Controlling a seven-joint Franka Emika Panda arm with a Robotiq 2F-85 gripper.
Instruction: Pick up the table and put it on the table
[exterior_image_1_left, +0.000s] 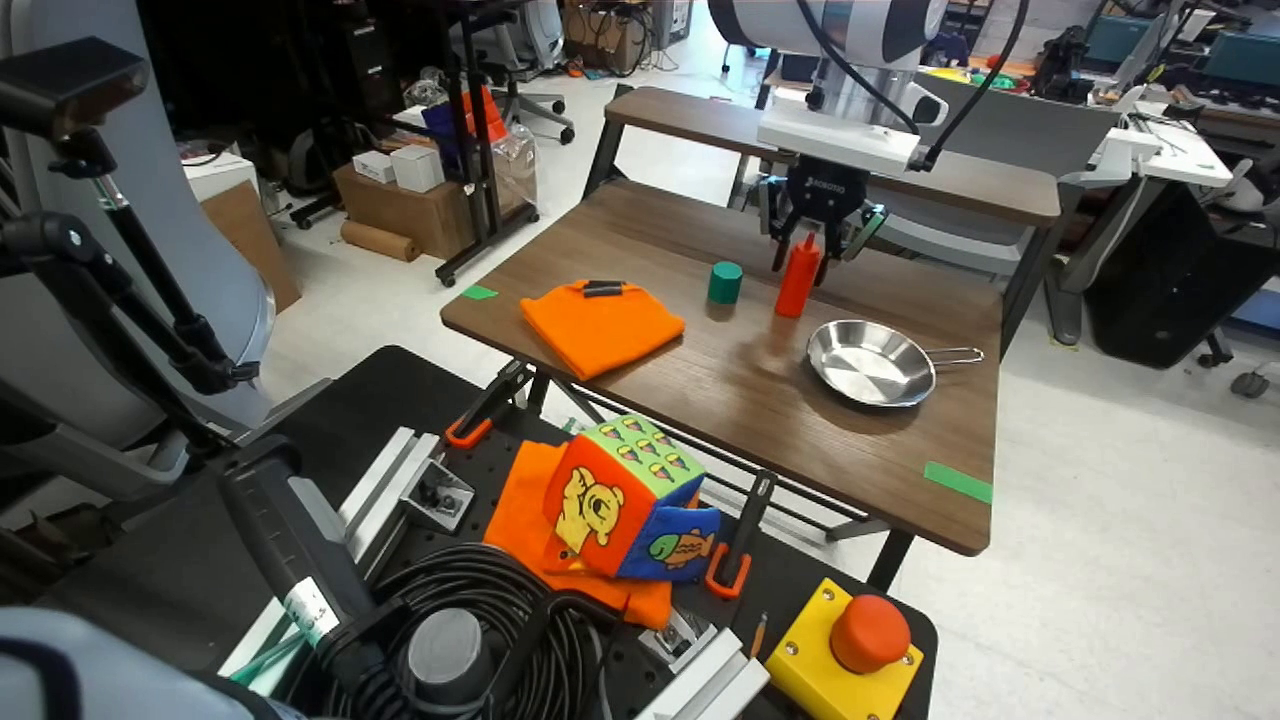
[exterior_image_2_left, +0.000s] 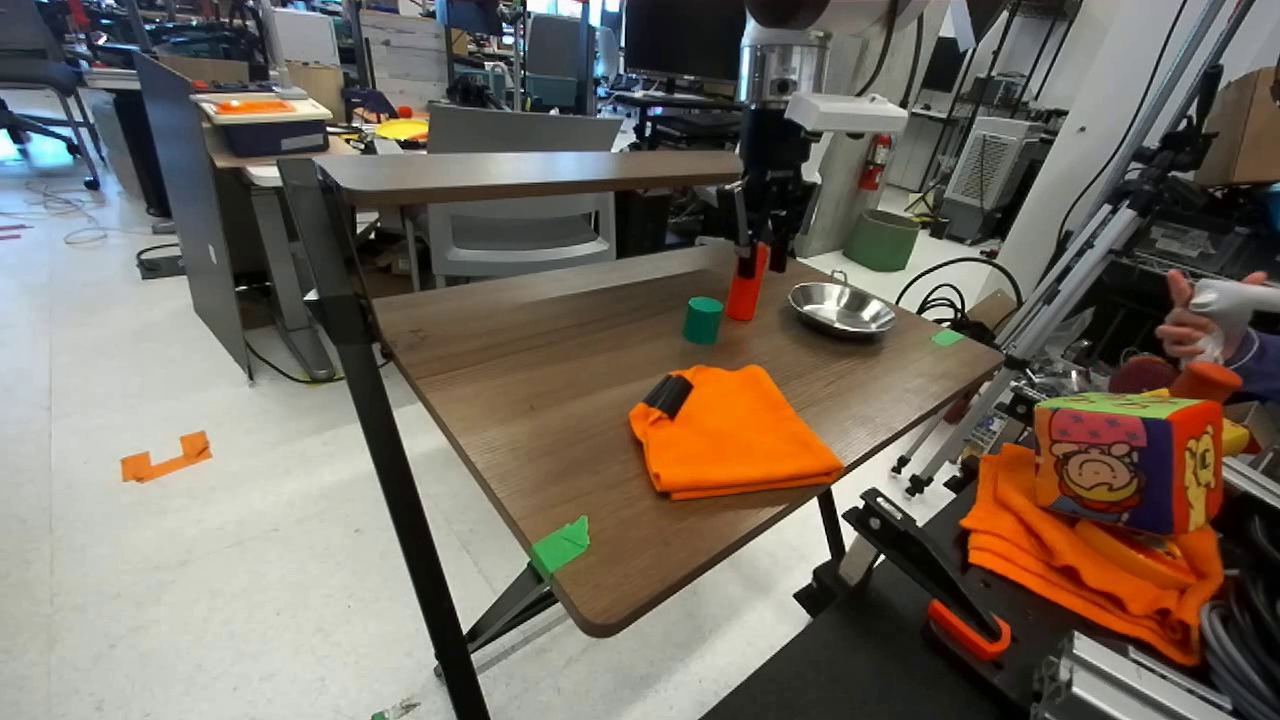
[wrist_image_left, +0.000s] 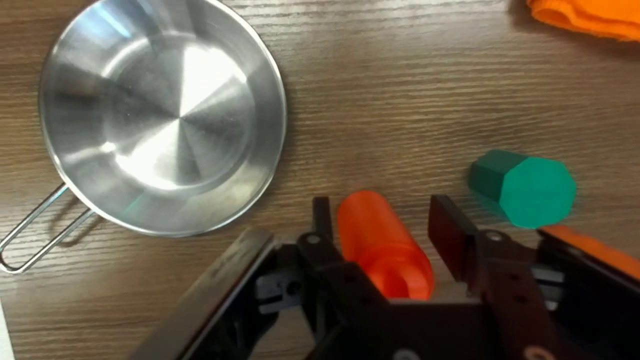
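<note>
One red squeeze bottle (exterior_image_1_left: 797, 288), likely target, on desk (exterior_image_1_left: 740, 380), between parted jaws of my pincer (wrist_image_left: 381, 217). Grasp step in hand, I judge; next move: close evenly, lift, then set down on desk.

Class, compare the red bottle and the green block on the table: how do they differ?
The bottle is red; the block is green. The bottle is taller and tapers to a narrow tip; the block is shorter with a flat top. The bottle stands within the open gripper; the block stands outside it. Both stand upright on the brown table.
</note>
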